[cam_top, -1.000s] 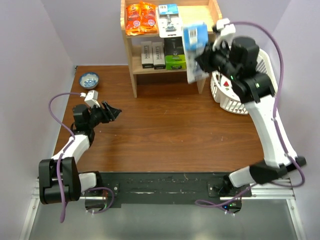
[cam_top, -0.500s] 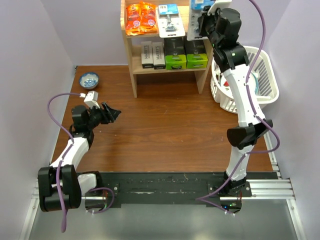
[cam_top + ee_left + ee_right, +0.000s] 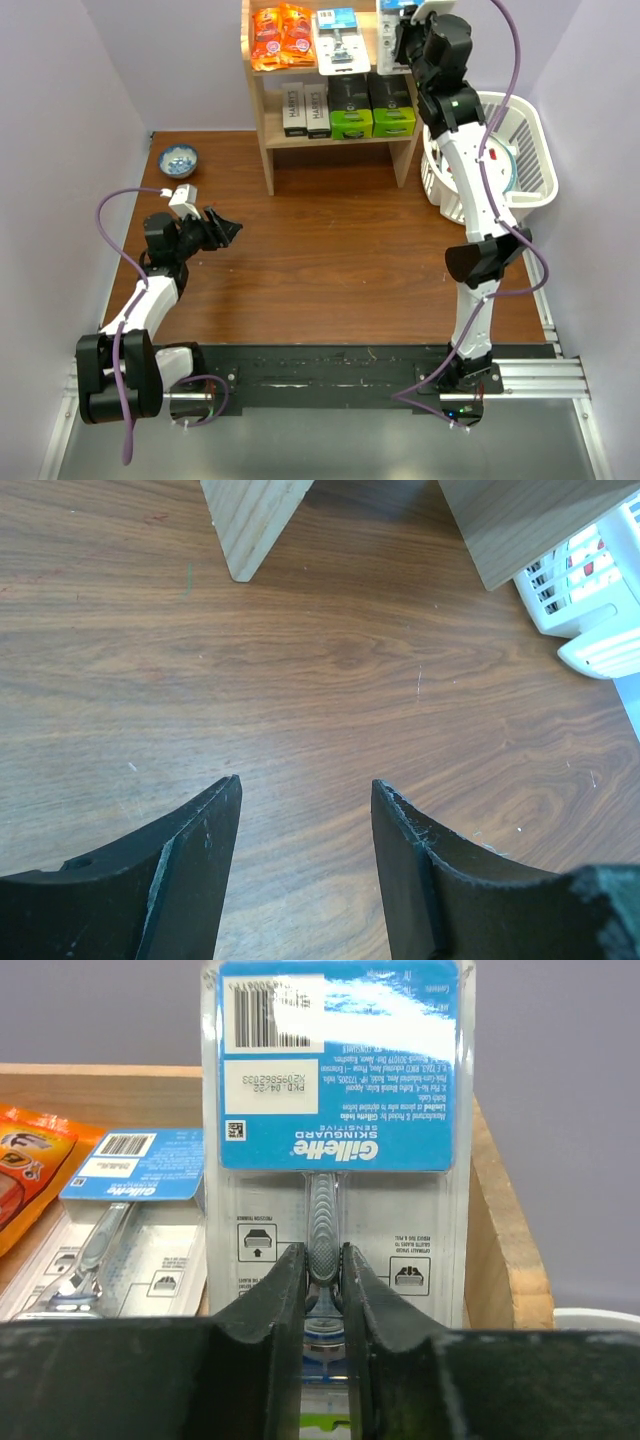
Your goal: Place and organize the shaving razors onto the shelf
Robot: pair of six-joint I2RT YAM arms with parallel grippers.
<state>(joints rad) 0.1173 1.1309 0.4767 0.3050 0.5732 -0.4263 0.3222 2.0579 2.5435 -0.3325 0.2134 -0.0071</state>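
**Razor card at R end of shelf top**

Gillette blister card [image 3: 335, 1110] stands upright over the R end of the shelf [image 3: 258, 90] top. The right fingers [image 3: 285, 1305] are clamped narrow on its razor handle. Can't tell if its base touches the shelf.

2nd blister card [image 3: 120, 1220] lies flat on the shelf top, just L of it. Orange packets [image 3: 281, 38] sit at the L end.

Lower board: two HARRY'S boxes [image 3: 295, 108], then black/green boxes [image 3: 371, 108].

Left fingers [image 3: 190, 880] are well in front of the shelf over the tabletop [image 3: 320, 680], spread, holding nothing.

White basket [image 3: 525, 160] is just R of the shelf.
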